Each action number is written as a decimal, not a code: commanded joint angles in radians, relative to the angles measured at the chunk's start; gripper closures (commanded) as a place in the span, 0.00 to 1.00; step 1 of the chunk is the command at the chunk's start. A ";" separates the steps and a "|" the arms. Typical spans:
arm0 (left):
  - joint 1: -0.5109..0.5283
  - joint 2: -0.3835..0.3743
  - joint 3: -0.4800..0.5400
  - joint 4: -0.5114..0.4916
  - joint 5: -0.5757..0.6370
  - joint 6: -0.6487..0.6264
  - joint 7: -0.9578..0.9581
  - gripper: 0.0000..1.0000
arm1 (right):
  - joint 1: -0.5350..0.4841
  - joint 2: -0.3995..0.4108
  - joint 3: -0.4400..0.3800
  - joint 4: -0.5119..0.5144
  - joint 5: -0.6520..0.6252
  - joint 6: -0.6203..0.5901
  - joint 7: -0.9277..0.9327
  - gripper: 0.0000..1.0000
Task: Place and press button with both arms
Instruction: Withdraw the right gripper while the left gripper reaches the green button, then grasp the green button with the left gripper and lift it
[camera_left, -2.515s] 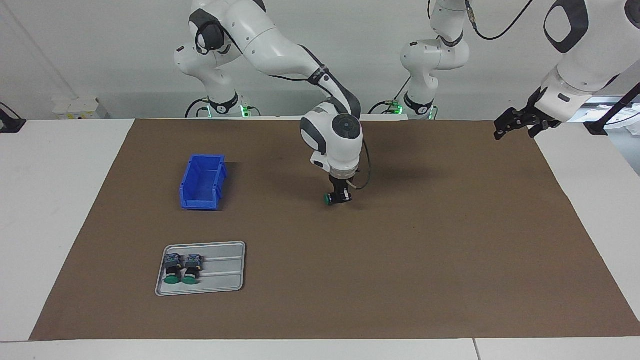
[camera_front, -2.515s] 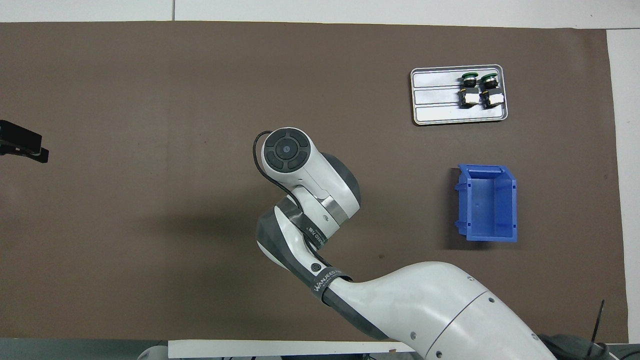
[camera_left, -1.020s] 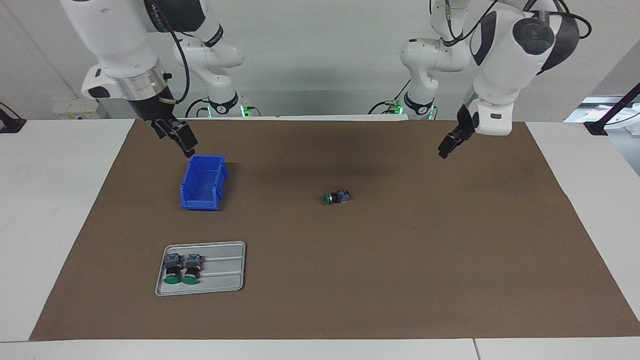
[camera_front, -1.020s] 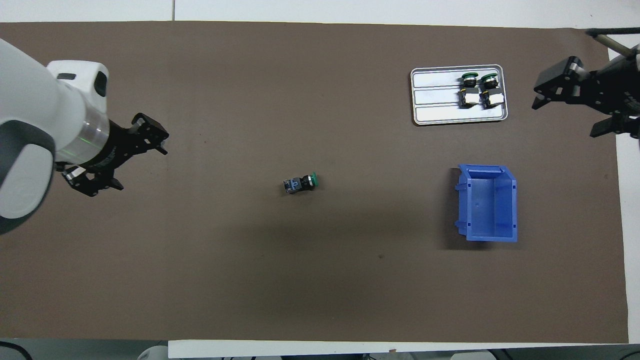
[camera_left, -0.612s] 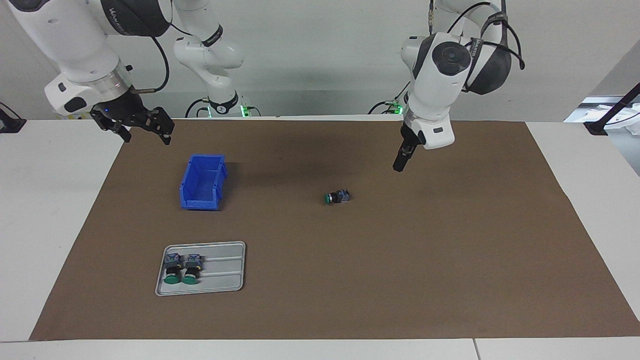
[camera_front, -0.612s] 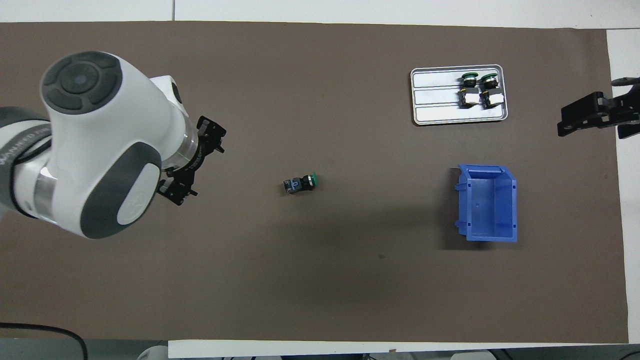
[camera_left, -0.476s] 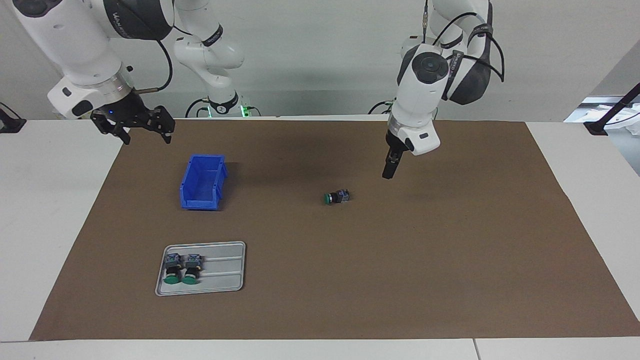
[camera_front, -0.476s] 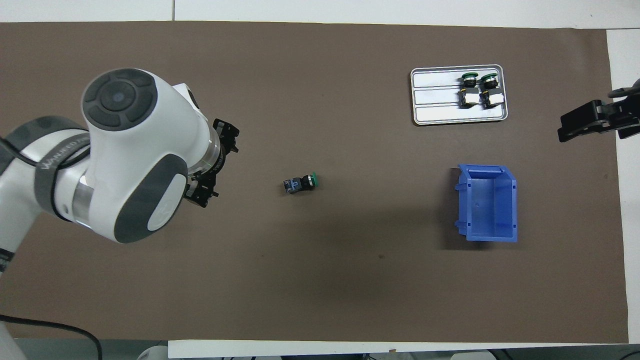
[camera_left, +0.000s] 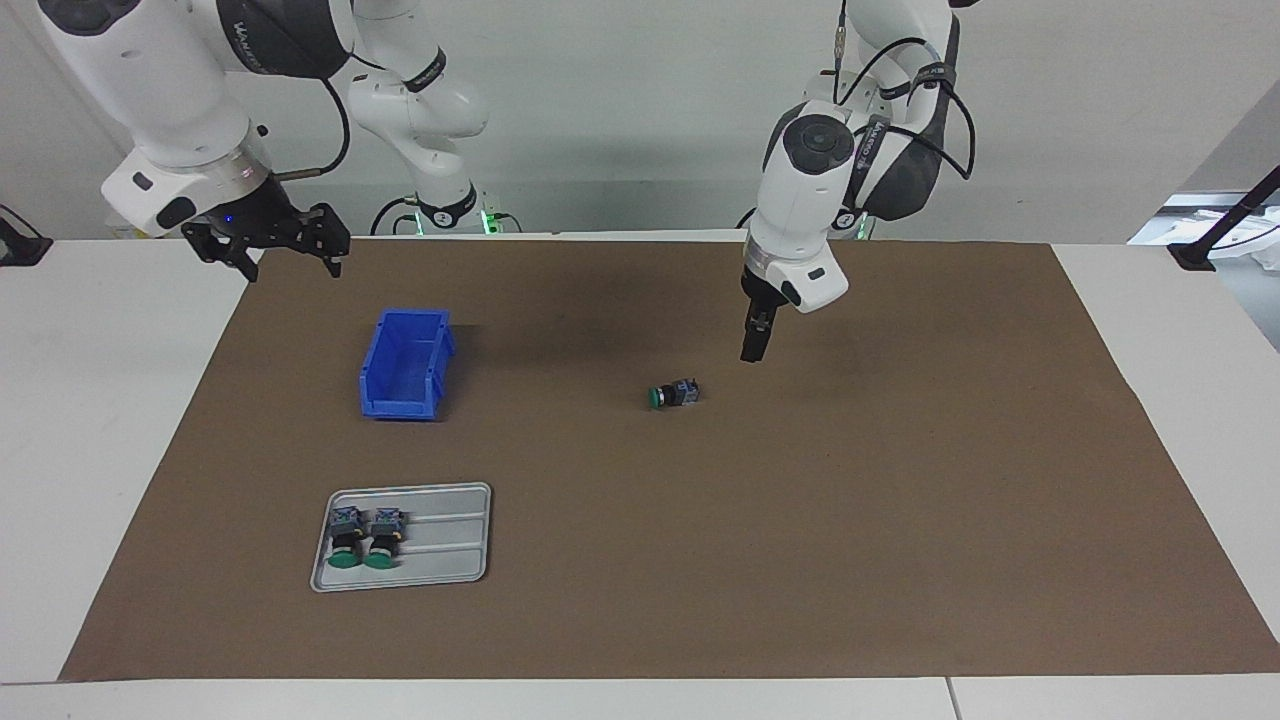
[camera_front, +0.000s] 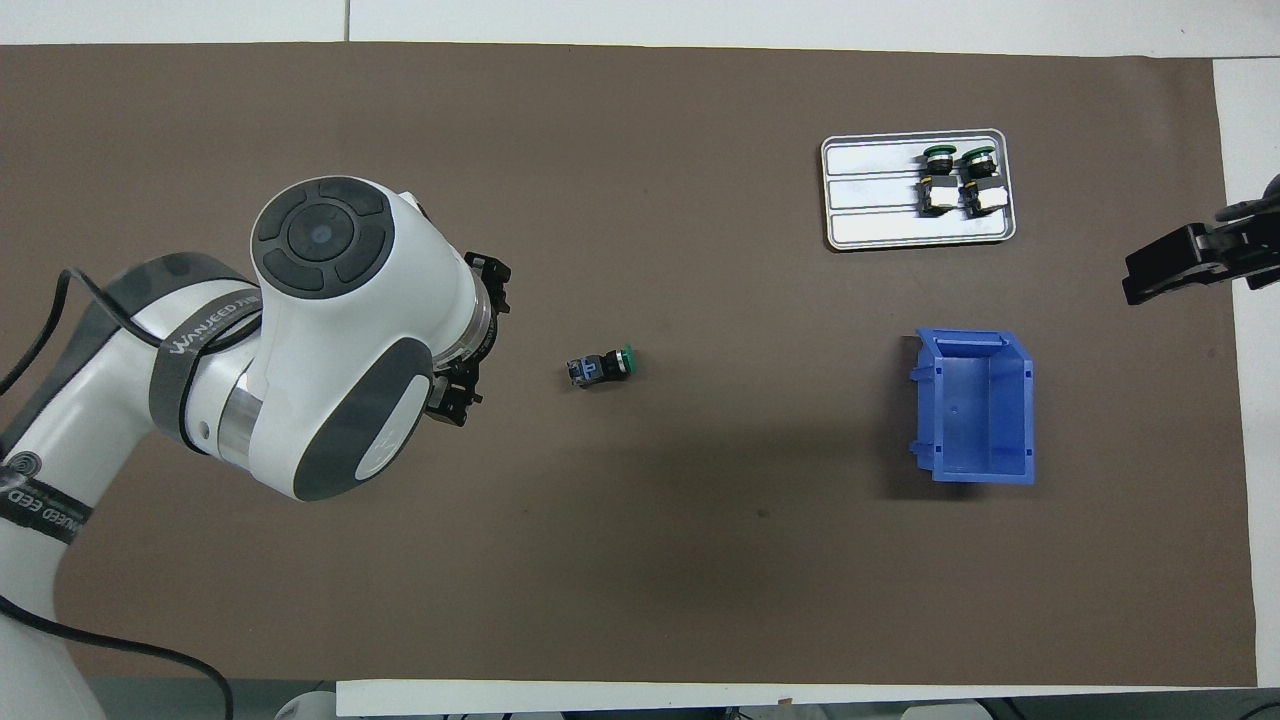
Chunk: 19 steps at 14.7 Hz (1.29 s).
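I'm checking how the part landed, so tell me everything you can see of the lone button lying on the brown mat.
The button is a small switch with a round green cap, a black cylindrical body and a grey-blue terminal block. It lies on its side on the bare brown mat near the table's middle, cap toward the right arm's end. Nothing touches it: the left claw is in the air close by, toward the left arm's end.
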 joint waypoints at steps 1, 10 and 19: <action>-0.007 -0.016 0.010 -0.026 -0.014 0.034 -0.016 0.00 | -0.004 -0.025 0.009 -0.032 -0.006 -0.004 -0.021 0.01; -0.127 0.162 0.010 -0.040 -0.043 0.259 -0.422 0.00 | -0.013 -0.034 0.010 -0.040 -0.002 -0.005 -0.013 0.01; -0.170 0.286 0.012 -0.038 -0.043 0.430 -0.583 0.01 | -0.007 -0.034 0.010 -0.040 -0.002 -0.005 -0.013 0.01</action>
